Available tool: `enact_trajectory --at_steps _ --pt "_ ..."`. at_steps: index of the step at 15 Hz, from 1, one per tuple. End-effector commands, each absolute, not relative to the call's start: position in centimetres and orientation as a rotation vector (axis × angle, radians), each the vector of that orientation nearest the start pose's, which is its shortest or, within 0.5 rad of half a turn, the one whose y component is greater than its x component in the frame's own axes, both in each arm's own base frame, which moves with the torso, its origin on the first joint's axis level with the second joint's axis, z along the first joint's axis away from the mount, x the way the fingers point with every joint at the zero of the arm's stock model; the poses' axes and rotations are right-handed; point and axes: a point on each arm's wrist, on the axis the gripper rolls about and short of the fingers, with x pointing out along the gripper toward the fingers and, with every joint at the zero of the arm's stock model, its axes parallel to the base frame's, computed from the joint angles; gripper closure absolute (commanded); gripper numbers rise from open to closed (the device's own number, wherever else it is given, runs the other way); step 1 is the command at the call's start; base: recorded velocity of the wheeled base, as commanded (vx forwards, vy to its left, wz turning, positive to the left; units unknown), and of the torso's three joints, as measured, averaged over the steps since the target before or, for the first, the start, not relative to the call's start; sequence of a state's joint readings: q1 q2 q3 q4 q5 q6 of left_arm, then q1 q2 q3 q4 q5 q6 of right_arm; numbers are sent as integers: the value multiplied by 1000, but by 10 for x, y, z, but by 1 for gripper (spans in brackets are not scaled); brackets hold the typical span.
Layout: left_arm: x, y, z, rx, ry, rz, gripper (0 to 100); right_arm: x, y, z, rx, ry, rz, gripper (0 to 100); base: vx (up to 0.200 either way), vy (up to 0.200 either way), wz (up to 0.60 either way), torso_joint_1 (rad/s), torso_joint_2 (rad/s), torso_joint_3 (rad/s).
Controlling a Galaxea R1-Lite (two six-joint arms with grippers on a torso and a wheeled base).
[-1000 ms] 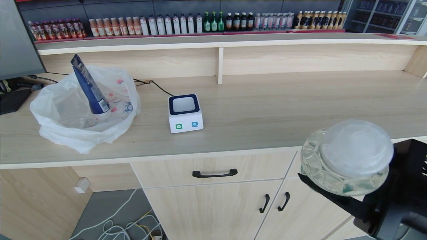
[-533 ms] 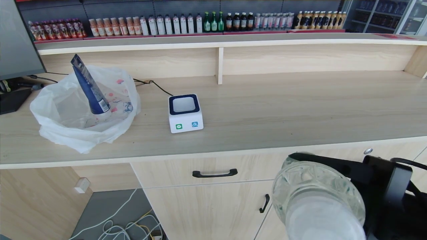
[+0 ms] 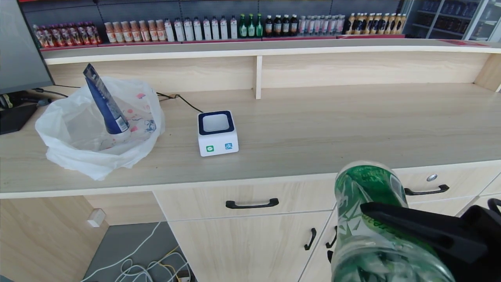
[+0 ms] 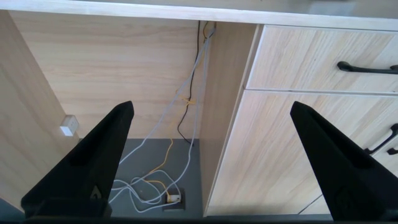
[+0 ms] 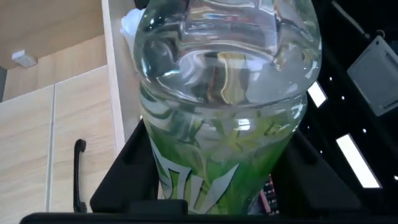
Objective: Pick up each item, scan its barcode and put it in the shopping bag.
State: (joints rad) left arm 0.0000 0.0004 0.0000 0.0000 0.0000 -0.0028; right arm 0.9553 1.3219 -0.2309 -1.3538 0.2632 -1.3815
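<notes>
Green-labelled clear plastic bottle [image 3: 368, 219] sits clamped between the black fingers of the right gripper [image 5: 217, 186], low in front of the drawers [image 3: 250, 197] and well apart from the white cube scanner [image 3: 217, 133] on the wooden tabletop [image 3: 332, 129]. Within 1 second the arm has turned it from cap-up to label-outward, probably hunting the barcode; scanning is not yet done. The crumpled white plastic shopping bag [image 3: 78, 156] holds 1 dark blue tube [image 3: 105, 103], leaning upright. The left gripper [image 4: 211, 109] hangs wide open and empty below the tabletop edge.
</notes>
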Motion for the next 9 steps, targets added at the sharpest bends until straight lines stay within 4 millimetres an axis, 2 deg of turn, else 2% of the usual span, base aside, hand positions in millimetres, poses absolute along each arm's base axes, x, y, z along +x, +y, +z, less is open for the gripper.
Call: enact_trajectory --at_steps 1,3,8,9 --pt "-23 0 75 -3 0 0 0 96 160 173 -1140 -1015 905 100 0 0 0 0 0 0" --pt "-23 0 75 -3 0 0 0 98 174 168 -1139 -1060 896 100 0 0 0 0 0 0" --pt "-23 0 75 -3 0 0 0 96 172 178 -1225 -1173 773 100 0 0 0 0 0 0" --pt "-23 0 75 -3 0 0 0 94 173 185 -1249 -1233 725 100 0 0 0 0 0 0"
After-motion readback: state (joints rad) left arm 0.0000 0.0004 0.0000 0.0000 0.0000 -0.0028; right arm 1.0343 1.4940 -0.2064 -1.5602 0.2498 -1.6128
